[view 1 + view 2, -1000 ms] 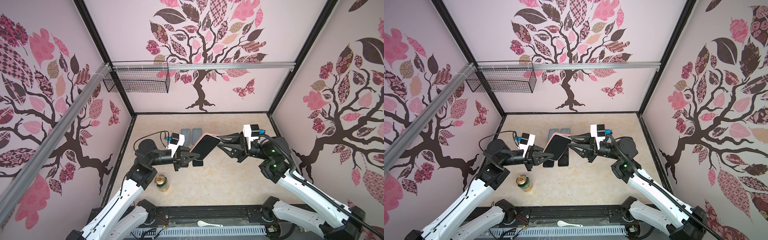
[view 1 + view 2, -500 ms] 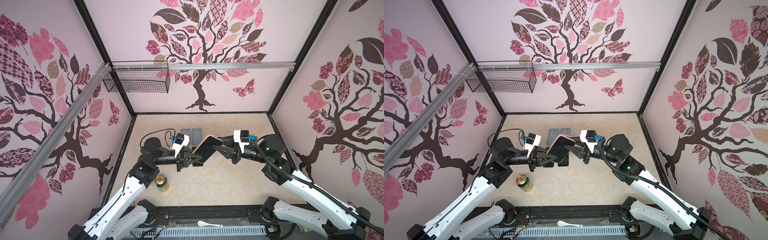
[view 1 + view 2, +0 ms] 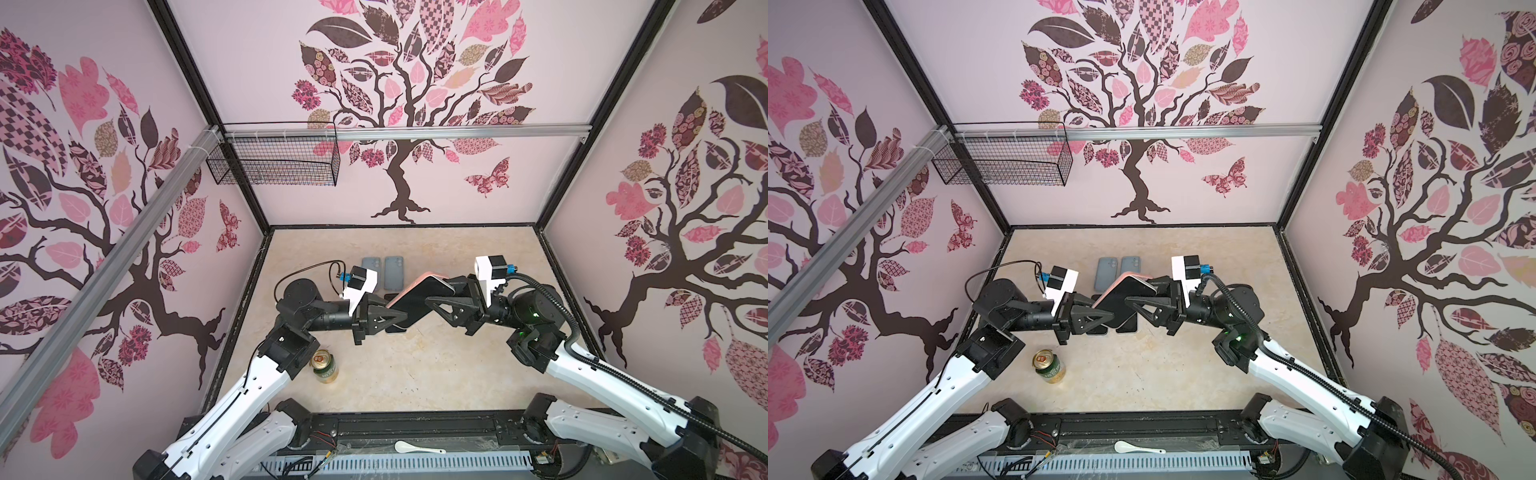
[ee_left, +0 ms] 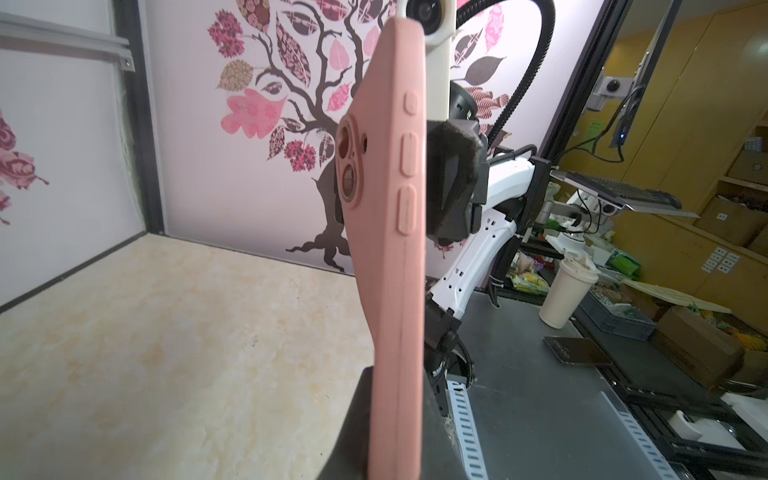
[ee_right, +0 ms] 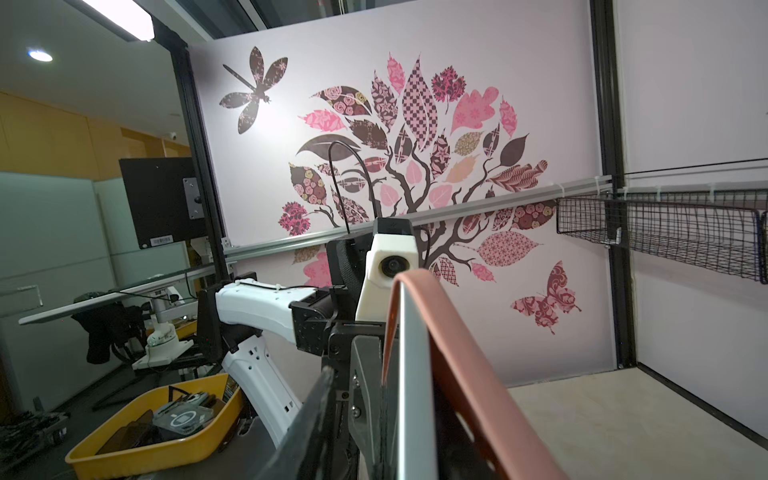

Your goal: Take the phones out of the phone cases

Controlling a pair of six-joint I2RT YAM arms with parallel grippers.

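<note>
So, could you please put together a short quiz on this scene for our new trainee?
1. True or false: the pink phone case lies flat on the table.
2. How many grey cases lie at the back of the table? A) one B) two C) four
3. What stands upright on the table, left of centre in both top views?

Key:
1. False: the left gripper holds it tilted in the air.
2. B.
3. A can.
</note>
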